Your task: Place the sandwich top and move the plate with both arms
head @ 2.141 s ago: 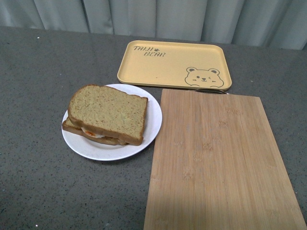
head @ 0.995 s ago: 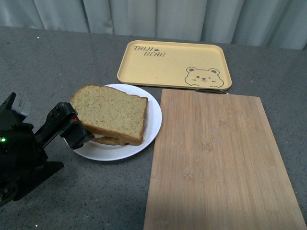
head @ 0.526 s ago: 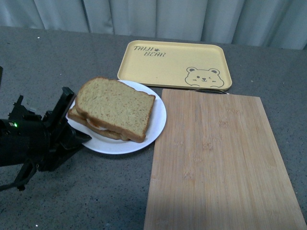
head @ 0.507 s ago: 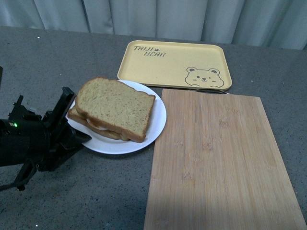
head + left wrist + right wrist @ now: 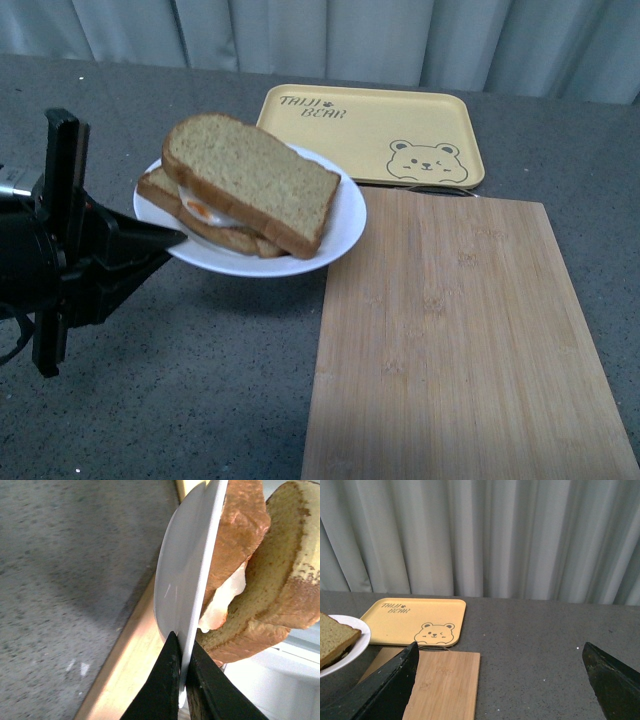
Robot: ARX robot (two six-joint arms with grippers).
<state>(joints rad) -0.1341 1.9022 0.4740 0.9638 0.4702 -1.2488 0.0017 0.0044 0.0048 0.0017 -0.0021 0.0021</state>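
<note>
The jaws of the left gripper [image 5: 172, 240] are clamped tight on the left rim of a small round white plate [image 5: 342, 228]. The left wrist view shows this edge-on, with one flat black finger [image 5: 165, 682] pressed to the plate's underside and the other against its upper face. The plate hangs clear of the speckled grey countertop [image 5: 200, 400], with its shadow on the surface below.

On it sits the sandwich top, a plain square slice of tan-brown wholemeal bread with darker crust [image 5: 250, 170]. It lies flat on a lower slice of brown bread [image 5: 162, 190], and a fried egg [image 5: 203, 211] shows white and orange in the gap between them. The upper slice is turned a little off the lower one, whose corner juts out towards the gripper.

The right gripper [image 5: 500, 647] appears only in its own wrist view. Its jaws are spread wide with nothing between them, and it hovers over the countertop well apart from the plate, whose rim just enters that picture at one side.

In the front view the plate's right edge overlaps the far left corner of a rectangular pale bamboo cutting board [image 5: 460, 340]. Its far edge overlaps the near left part of a rectangular yellow tray with a bear drawing [image 5: 370, 130], which lies just behind the board. Pale grey pleated curtains [image 5: 400, 40] close off the scene at the back.
</note>
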